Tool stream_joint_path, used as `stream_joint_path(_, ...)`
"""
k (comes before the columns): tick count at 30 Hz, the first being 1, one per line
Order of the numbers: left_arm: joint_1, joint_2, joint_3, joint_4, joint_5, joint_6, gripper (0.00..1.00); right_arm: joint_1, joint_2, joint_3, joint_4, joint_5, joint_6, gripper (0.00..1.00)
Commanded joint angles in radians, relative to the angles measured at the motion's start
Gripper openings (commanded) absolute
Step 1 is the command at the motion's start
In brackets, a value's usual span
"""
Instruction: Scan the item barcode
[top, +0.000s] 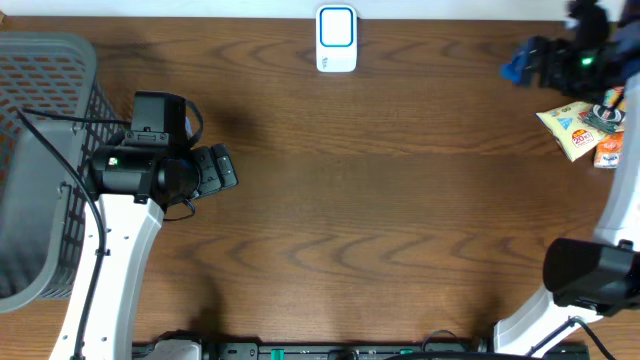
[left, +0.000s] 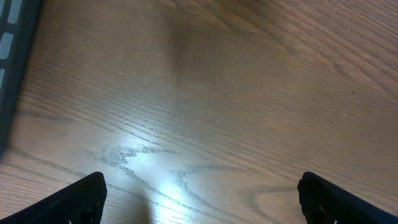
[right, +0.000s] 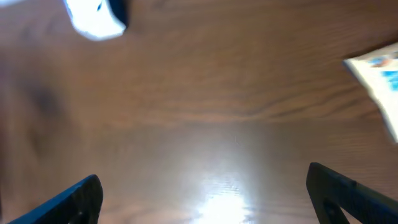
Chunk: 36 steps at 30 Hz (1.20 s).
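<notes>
The white-and-blue barcode scanner (top: 336, 38) stands at the back middle of the table, and it shows blurred in the right wrist view (right: 93, 15). A yellowish snack packet (top: 577, 127) lies at the far right with an orange packet (top: 607, 151) beside it; the edge of a packet (right: 379, 71) is visible at the right of the right wrist view. My right gripper (top: 520, 62) (right: 202, 199) hovers open just left of the packets, holding nothing. Beside the basket, my left gripper (top: 215, 170) (left: 202, 199) is open over bare wood, also holding nothing.
A grey mesh basket (top: 40, 170) fills the left edge of the table, and its rim (left: 12, 56) shows in the left wrist view. The right arm's base (top: 590, 270) sits at the front right. Brown wood lies between the arms.
</notes>
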Motion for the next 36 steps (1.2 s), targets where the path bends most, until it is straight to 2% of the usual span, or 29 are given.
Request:
stream_joint_path(1,0.005,0.0,0.001,-0.005,-0.003,0.002,0.98,0.048,-0.071,0.002,-0.026,-0.02,-0.071,0.99)
stream_joint_path(6,0.005,0.0,0.001,-0.005,-0.003,0.002,0.98,0.074,-0.169,-0.018,-0.035,-0.02,-0.071,0.99)
stream_joint_path(10,0.005,0.0,0.001,-0.005,-0.003,0.002,0.98,0.091,-0.296,-0.113,0.007,-0.02,-0.07,0.99)
stream_joint_path(18,0.005,0.0,0.001,-0.005,-0.003,0.002,0.98,0.113,-0.741,-0.678,0.362,-0.016,-0.065,0.99)
stream_joint_path(23,0.005,0.0,0.001,-0.005,-0.003,0.002,0.98,0.111,-0.95,-0.928,0.511,-0.016,-0.066,0.99)
stream_joint_path(29,0.005,0.0,0.001,-0.005,-0.003,0.002,0.98,0.111,-1.069,-1.051,0.489,-0.016,-0.066,0.99)
stream_joint_path(36,0.005,0.0,0.001,-0.005,-0.003,0.002,0.98,0.111,-1.077,-1.058,0.319,-0.039,-0.065,0.99)
